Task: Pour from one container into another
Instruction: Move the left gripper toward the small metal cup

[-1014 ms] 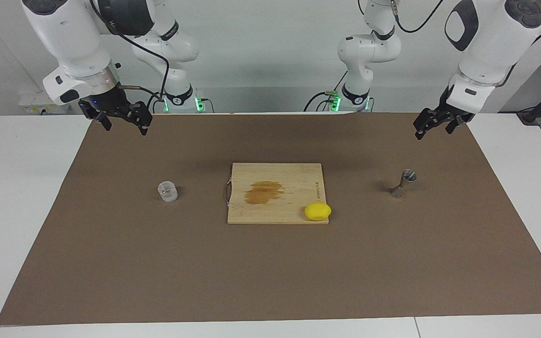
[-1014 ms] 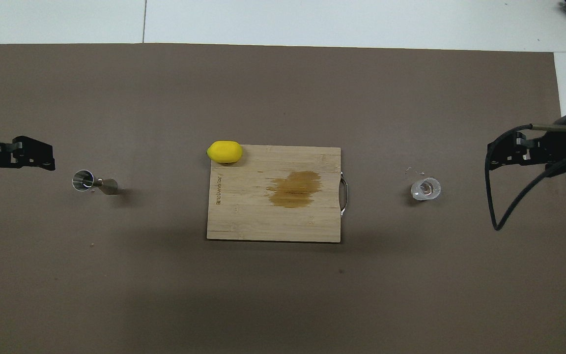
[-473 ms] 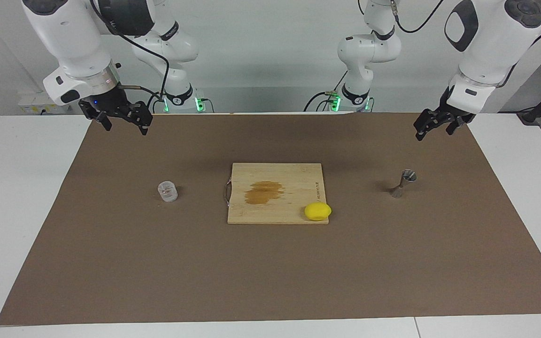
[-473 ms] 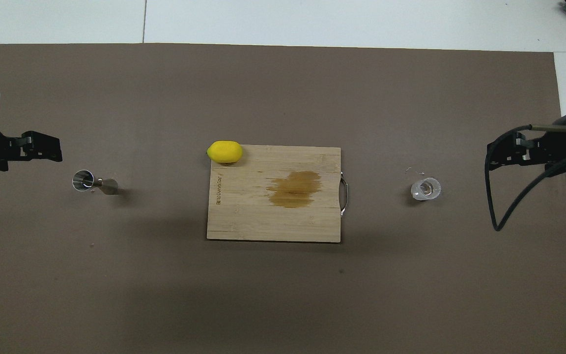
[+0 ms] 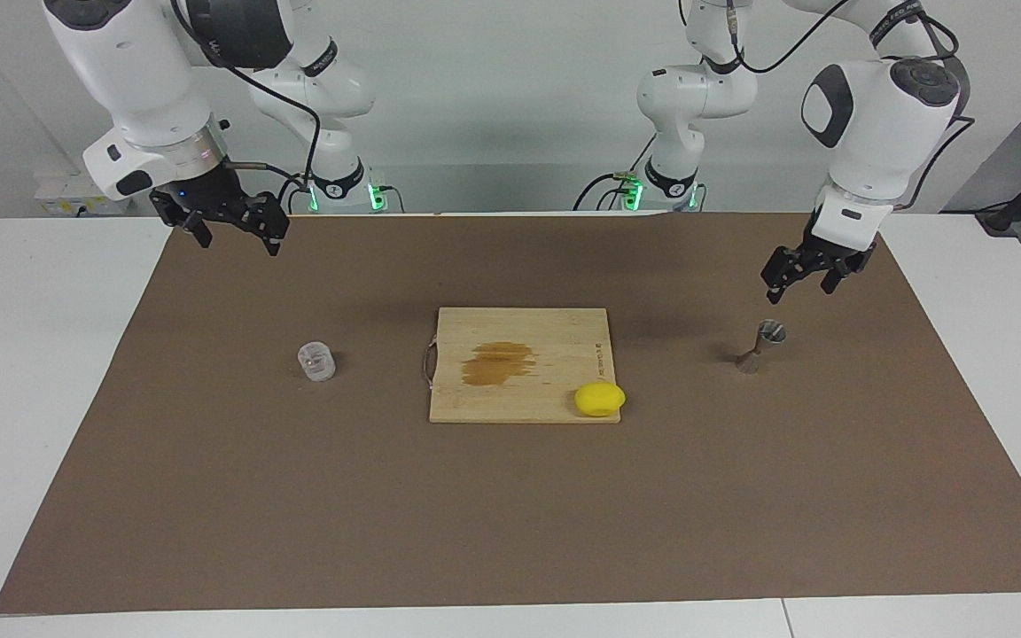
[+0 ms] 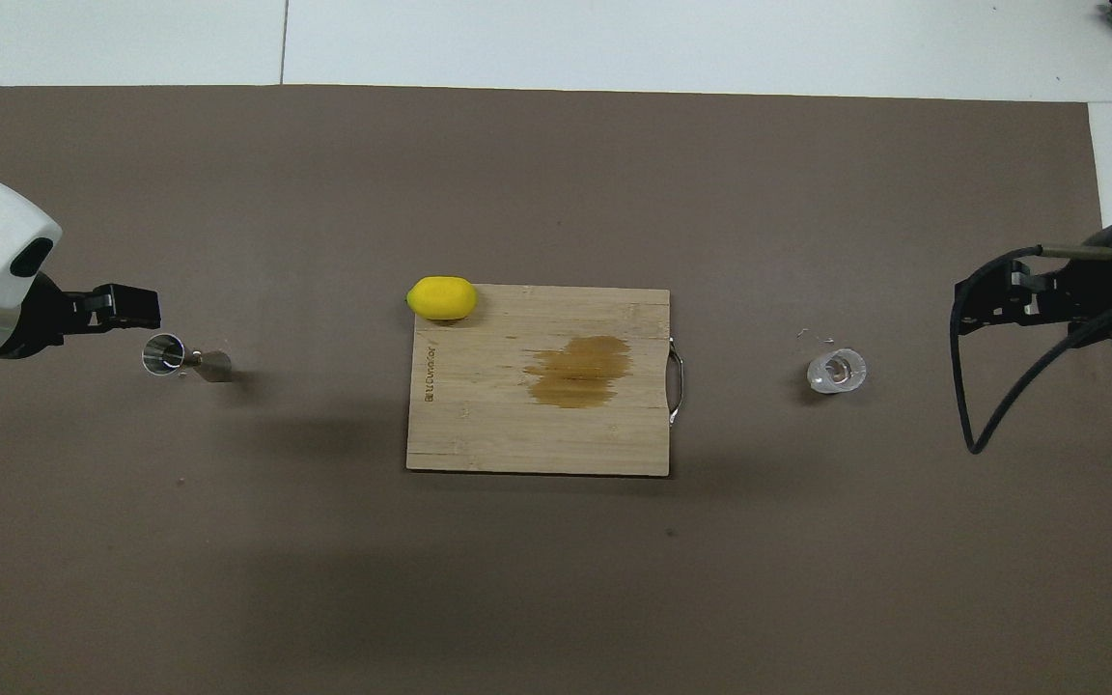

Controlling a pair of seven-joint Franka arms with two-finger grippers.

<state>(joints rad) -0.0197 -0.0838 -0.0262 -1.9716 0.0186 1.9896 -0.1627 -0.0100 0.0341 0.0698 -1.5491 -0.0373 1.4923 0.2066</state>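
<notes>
We see one brown mat (image 5: 209, 496), one stained wooden board (image 5: 519, 363), one lemon (image 5: 600, 399). One ribbed glass cup (image 5: 316, 361) stands toward the right arm's end; one hourglass metal jigger (image 5: 761, 346) toward the left's. The left gripper (image 5: 796, 282), fingers apart, has descended over the jigger; the right gripper (image 5: 229, 228) waits, fingers apart.

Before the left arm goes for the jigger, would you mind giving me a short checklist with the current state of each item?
1. Jigger upright on the mat, toward the left arm's end: ok.
2. Left gripper open, above the mat beside the jigger, not touching it: ok.
3. Glass cup upright toward the right arm's end: ok.
4. Right gripper open, holding nothing, waiting: ok.
5. Liquid in the glass cup: cannot tell.
6. Lemon on the cutting board, apart from both containers: ok.
</notes>
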